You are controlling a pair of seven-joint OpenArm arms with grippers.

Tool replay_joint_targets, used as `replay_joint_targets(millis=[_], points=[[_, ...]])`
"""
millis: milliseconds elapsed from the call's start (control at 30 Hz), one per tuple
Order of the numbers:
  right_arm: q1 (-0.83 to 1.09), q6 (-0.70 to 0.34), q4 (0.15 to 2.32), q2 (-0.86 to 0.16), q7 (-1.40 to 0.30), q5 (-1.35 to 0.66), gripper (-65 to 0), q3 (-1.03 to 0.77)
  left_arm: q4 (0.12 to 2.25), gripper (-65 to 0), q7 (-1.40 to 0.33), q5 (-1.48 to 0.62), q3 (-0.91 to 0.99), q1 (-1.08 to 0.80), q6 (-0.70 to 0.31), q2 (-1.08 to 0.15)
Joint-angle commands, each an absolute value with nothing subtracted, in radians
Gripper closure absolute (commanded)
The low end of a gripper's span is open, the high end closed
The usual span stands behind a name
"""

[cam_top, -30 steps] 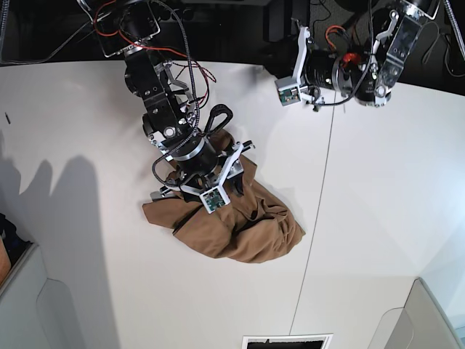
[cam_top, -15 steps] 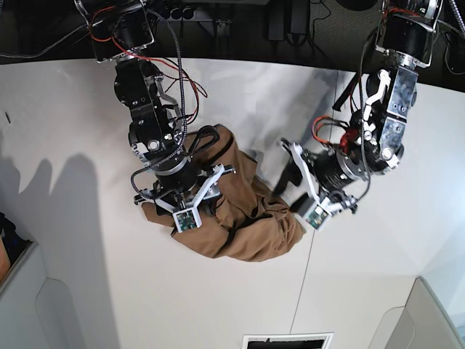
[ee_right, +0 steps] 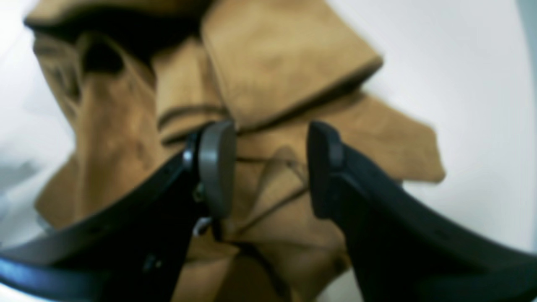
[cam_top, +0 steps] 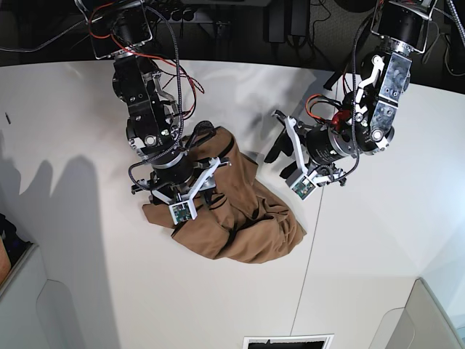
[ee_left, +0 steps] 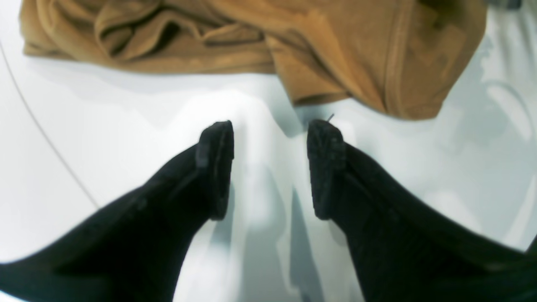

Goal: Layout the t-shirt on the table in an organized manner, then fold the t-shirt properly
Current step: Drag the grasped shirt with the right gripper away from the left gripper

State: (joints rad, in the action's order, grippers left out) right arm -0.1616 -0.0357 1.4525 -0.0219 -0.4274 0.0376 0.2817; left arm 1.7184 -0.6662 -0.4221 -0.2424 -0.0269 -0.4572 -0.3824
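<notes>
The tan-brown t-shirt (cam_top: 240,214) lies crumpled in a heap mid-table (cam_top: 87,218). My right gripper (ee_right: 268,130) hangs open low over the heap's left part, with folds of the t-shirt (ee_right: 285,75) showing in the gap between its fingers (ee_right: 214,167). In the left wrist view my left gripper (ee_left: 270,126) is open over bare table (ee_left: 126,138), nothing between its fingers (ee_left: 325,167). The t-shirt's (ee_left: 335,50) hemmed edge lies just beyond its tips. In the base view the left gripper (cam_top: 280,153) sits close to the heap's upper right edge.
A thin dark seam (cam_top: 320,211) runs across the table just right of the shirt. Grey bins stand at the near left corner (cam_top: 29,298) and near right corner (cam_top: 429,313). A dark slot (cam_top: 287,342) sits at the front edge. Cables hang behind both arms.
The left arm swung down from the back of the table to the shirt's right edge, its gripper opening wider. The right gripper shifted left over the shirt, which spread out a little.
</notes>
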Motion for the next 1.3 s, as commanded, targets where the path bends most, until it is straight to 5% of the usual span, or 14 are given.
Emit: replay_joint_targets(millis=[0, 367, 567, 733, 1033, 1267], points=[[-0.188, -0.033, 1.47, -0.014, -0.397, 0.034, -27.9, 0.282, 1.735, -30.3, -0.644, -0.43, -0.232, -0.006, -0.458, -0.394], [-0.217, -0.069, 1.283, 0.026, -0.274, 0.034, -27.7, 0.282, 1.735, -30.3, -0.643, -0.43, -0.232, -0.005, -0.458, -0.394], [-0.264, -0.09, 1.268, 0.053, -0.262, 0.034, -7.0, 0.282, 1.735, -30.3, -0.641, -0.43, -0.232, -0.006, -0.458, -0.394], [-0.298, -0.09, 1.294, 0.053, -0.278, 0.045, 0.0, 0.282, 1.734, -30.3, -0.641, -0.429, -0.232, -0.006, -0.458, -0.394], [-0.305, -0.041, 1.539, 0.023, -0.5, 0.169, 0.0, 0.256, 1.734, -30.3, -0.633, -0.423, -0.232, -0.005, -0.458, -0.394], [-0.304, 0.02, 1.67, -0.078, -0.595, 0.221, 0.0, 0.041, 1.734, -30.3, -0.648, -0.392, -0.232, -0.006, -0.457, -0.405]])
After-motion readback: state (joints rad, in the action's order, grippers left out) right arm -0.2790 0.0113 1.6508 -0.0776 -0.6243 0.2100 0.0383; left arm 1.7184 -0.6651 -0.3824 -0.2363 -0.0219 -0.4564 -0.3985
